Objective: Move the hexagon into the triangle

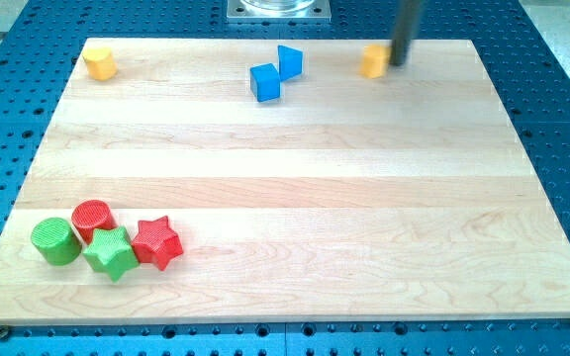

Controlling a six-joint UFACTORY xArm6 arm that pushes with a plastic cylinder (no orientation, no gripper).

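I have a single view, set high and looking down at a slant from the near side of the wooden board [295, 198], far enough back to hold nearly the whole board and the blue perforated table [562, 99] around it.

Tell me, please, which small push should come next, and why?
Probably a short push toward the view's left: my tip sits just right of a yellow block, likely the hexagon, and the blue triangle lies further left in the same row, beside the blue cube.
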